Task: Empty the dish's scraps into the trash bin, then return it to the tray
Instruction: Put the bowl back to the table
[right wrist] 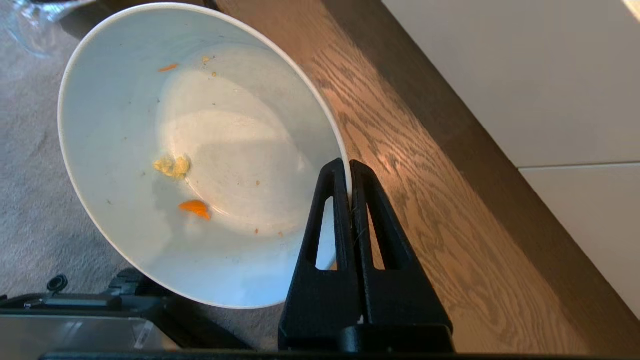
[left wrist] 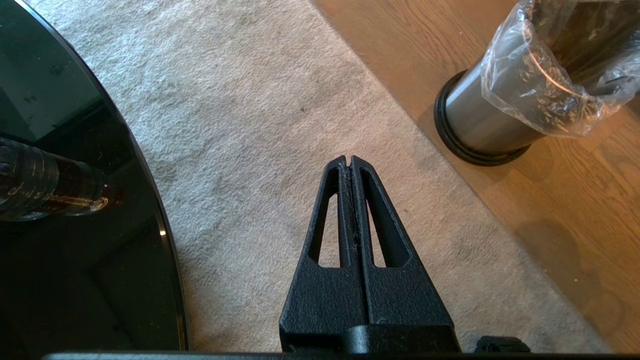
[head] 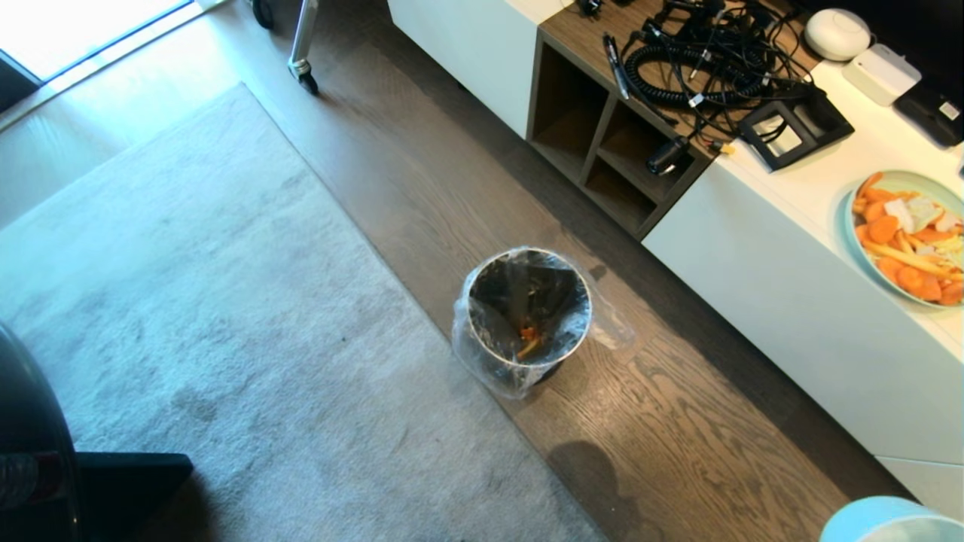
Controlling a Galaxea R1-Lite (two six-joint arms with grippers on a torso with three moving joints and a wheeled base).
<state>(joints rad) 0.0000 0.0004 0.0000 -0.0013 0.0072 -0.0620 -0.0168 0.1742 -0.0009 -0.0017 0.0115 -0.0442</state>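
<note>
The right hand (right wrist: 350, 165) is clamped tight on the rim of the dish (right wrist: 125, 130), one finger inside and one outside the wall, and holds it tilted above the wood floor (right wrist: 430, 210) beside the grey rug (head: 188, 301). A few orange bits and a pale crumb cling to the dish's inner wall. The left hand (left wrist: 348, 160) hangs over the rug with its fingers pressed together, holding nothing. Farther out, the trash bin (head: 527, 316) stands on the wood floor at the rug's edge, its clear liner folded over the rim and the scraps (head: 529, 339) lying at the bottom. Beyond it, on the white table (head: 761, 263), sits a pale-green plate (head: 855, 226) heaped with orange pieces.
</note>
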